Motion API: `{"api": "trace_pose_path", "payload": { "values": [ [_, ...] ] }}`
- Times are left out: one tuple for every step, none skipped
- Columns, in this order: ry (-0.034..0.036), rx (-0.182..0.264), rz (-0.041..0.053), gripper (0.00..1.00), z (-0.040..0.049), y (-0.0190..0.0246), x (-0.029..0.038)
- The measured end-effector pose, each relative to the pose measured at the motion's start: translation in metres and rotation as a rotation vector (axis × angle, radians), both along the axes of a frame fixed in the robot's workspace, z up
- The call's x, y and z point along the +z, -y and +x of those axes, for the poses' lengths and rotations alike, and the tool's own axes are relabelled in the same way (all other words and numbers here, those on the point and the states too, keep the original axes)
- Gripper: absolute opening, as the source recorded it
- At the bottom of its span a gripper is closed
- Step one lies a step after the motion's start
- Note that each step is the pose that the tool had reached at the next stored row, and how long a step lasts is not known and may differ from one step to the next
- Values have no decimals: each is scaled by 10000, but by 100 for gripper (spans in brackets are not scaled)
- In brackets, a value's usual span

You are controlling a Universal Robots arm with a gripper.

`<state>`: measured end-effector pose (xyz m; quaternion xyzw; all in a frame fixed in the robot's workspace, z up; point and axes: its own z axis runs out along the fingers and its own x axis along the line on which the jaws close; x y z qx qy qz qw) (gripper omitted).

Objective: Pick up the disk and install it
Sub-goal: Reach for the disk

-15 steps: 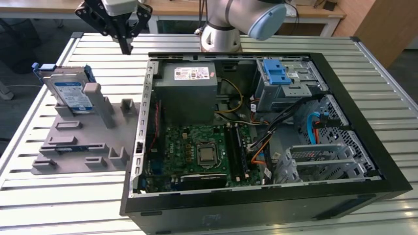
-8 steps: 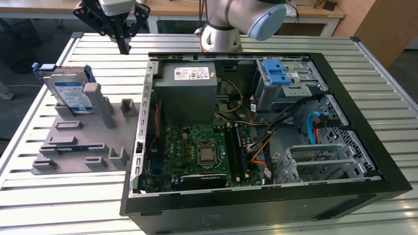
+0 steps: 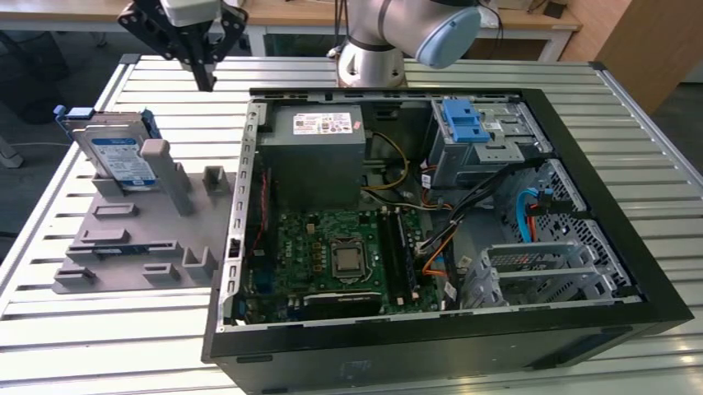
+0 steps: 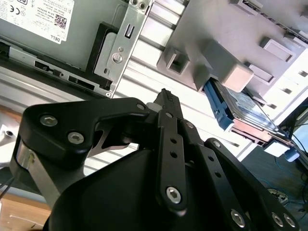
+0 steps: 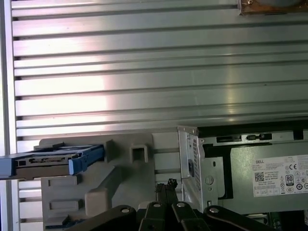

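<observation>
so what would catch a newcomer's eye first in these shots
The big open computer case lying on the slatted metal table, its green motherboard bared, sits at the exterior view's middle and right. At that view's left the disk stands on edge in a grey fixture. The gripper hangs above the table between fixture and case, holding nothing.

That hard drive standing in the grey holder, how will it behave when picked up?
The silver-grey metal hard drive with blue plastic rails looks rigid, unlikely to flex. Being metal, it is probably heavy for its size. It stands on edge in the grey holder, so a sideways push might tip it.
</observation>
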<state>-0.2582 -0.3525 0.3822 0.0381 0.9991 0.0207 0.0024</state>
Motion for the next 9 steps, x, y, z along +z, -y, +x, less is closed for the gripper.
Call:
{"api": "trace_pose_path", "payload": {
  "values": [
    [0,0,0,11,-7,-2,-1],
    [1,0,0,11,-14,-4,-2],
    [0,0,0,11,-21,-7,-2],
    [0,0,0,11,-28,-9,-3],
    [0,0,0,11,-36,-12,-4],
    [0,0,0,11,-44,-14,-4],
    [0,0,0,11,-52,-17,-5],
    [0,1,0,11,-61,-19,-6],
    [0,1,0,11,-71,-22,-6]
  ]
}}
